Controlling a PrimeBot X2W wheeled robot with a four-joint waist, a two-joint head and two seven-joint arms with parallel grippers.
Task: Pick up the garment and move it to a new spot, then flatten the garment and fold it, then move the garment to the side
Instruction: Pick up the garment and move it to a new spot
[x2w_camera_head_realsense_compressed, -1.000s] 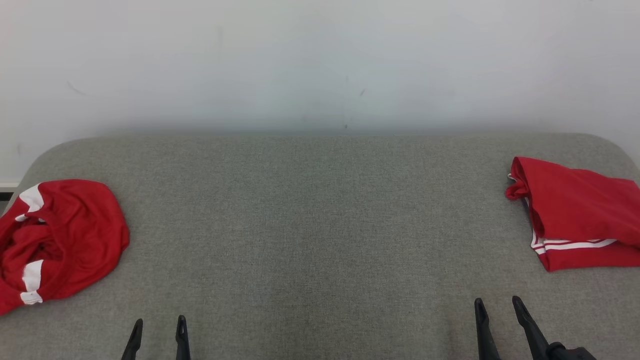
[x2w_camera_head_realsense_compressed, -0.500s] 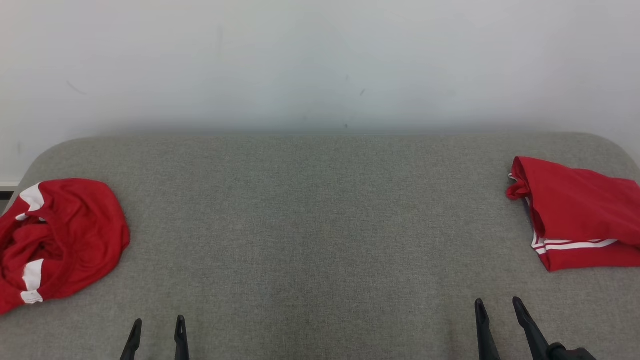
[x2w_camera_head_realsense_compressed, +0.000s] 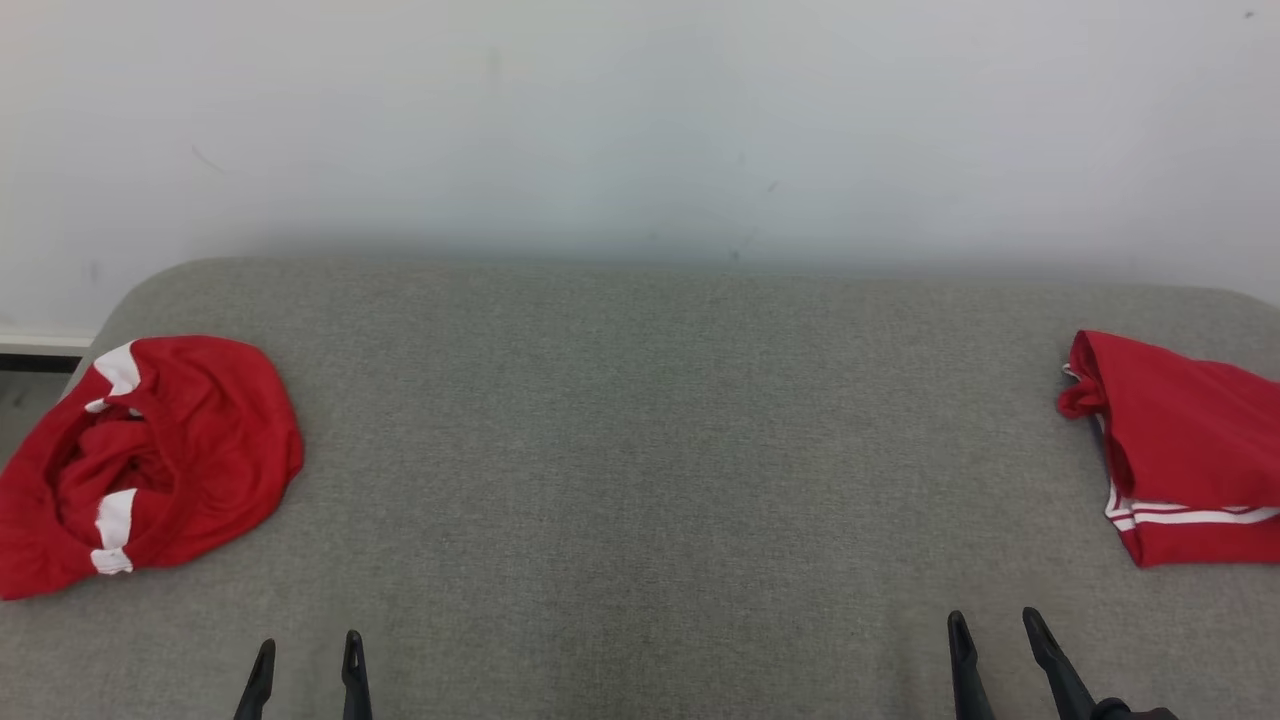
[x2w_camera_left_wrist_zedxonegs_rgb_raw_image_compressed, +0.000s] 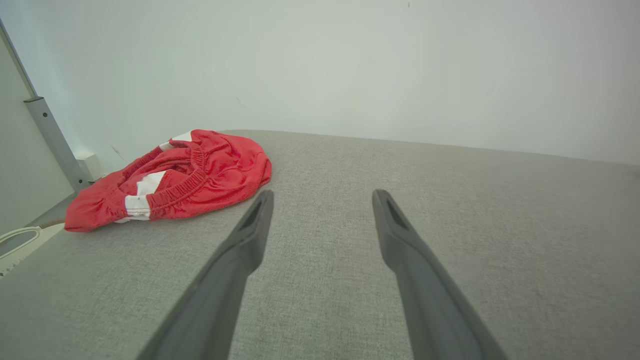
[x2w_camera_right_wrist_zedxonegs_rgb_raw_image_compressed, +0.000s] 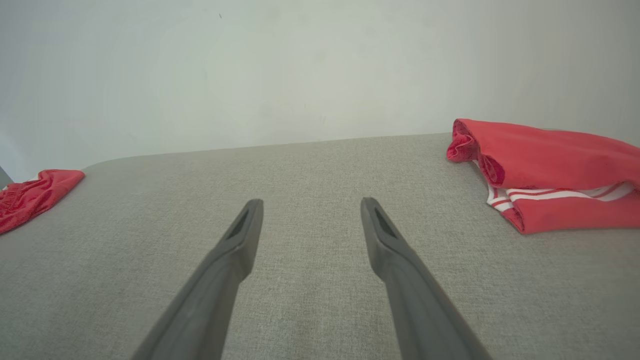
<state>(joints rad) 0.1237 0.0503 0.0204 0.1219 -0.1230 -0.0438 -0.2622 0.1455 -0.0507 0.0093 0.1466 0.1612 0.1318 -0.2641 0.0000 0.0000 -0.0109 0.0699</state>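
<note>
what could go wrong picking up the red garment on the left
1. The crumpled garment lies by the left edge of the grey surface; a weak pinch by the open left gripper could drag it off.
2. It is bunched in layers, so a grip may catch one layer and lift it twisted.
3. A folded garment of the same red sits near the open right gripper; it could be taken by mistake.

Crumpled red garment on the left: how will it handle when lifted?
Probably floppy: the crumpled garment lies in soft folds, so it should drape and unfurl. Likely light, thin cloth. Its ribbed waistband may give the firmest pinch.
</note>
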